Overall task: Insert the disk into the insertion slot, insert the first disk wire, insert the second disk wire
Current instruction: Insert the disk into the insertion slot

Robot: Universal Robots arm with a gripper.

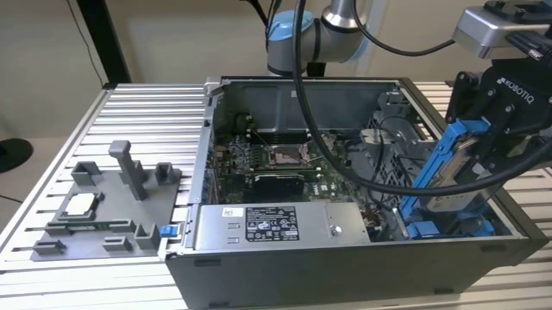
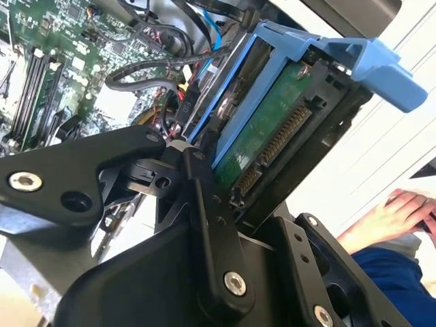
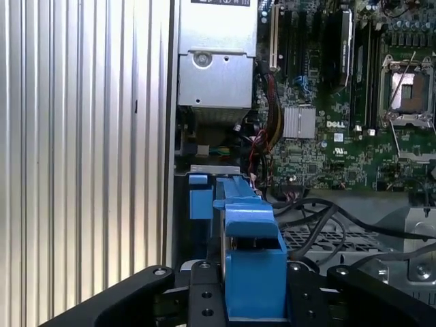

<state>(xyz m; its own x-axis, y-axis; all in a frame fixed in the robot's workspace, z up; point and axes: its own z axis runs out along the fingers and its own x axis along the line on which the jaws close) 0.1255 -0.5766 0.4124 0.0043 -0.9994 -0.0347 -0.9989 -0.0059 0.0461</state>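
Observation:
My gripper (image 1: 488, 132) is shut on the disk (image 1: 457, 194), a silver drive in a bright blue frame (image 1: 440, 158). The disk hangs steeply tilted over the open computer case at the exterior view's right. Its lower end reaches down to the insertion slot (image 1: 444, 229), where blue rails line the case's front right corner. The second wrist view shows the disk's green circuit board (image 2: 269, 133) and its connector between my black fingers (image 2: 204, 197). In the first wrist view the blue frame (image 3: 252, 259) sits between the fingers, above a blue slot tab (image 3: 199, 201). Loose black cables (image 3: 317, 218) lie beside the slot.
A grey labelled power-supply box (image 1: 267, 226) lies along the case front, with the motherboard (image 1: 276, 165) behind it. Next to the slot is a perforated metal cage (image 3: 320, 240). A grey fixture plate (image 1: 103, 213) rests on the slatted table (image 1: 147, 110). A person's hand (image 2: 395, 208) is nearby.

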